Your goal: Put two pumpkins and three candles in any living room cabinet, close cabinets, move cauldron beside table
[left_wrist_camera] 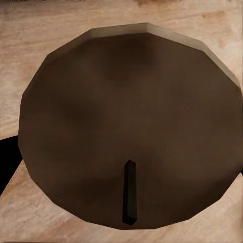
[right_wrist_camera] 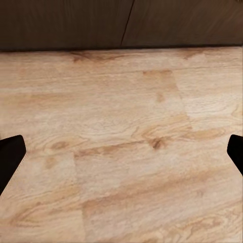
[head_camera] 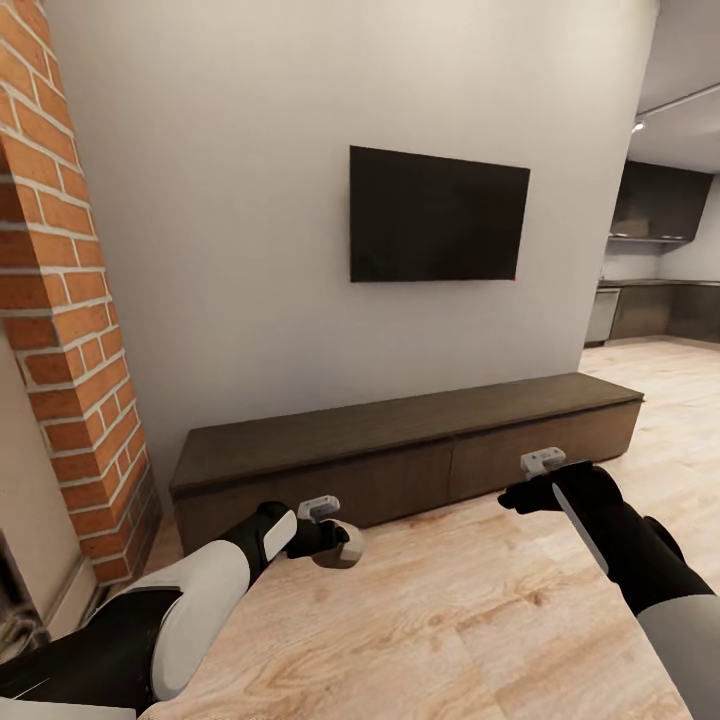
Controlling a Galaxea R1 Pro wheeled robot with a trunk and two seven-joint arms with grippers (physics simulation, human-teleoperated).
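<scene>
The long, low dark brown cabinet (head_camera: 400, 445) stands against the grey wall, its door panels shut. My left gripper (head_camera: 340, 546) hovers above the floor just in front of the cabinet's left half, shut on a beige-tan candle (head_camera: 345, 550). In the left wrist view the candle's round top (left_wrist_camera: 126, 111) and its dark wick (left_wrist_camera: 129, 192) sit very close to the lens. My right gripper (head_camera: 508, 497) hangs open in front of the cabinet's right half with nothing between its fingers. The right wrist view shows its two fingertips (right_wrist_camera: 10, 157) far apart over bare floor, facing the cabinet front (right_wrist_camera: 121, 23).
A black TV (head_camera: 438, 215) hangs on the wall above the cabinet. A brick column (head_camera: 75, 330) rises at the left. At the far right the room opens to a kitchen with dark cupboards (head_camera: 660, 205). Light wooden floor (head_camera: 450, 620) spreads in front of me.
</scene>
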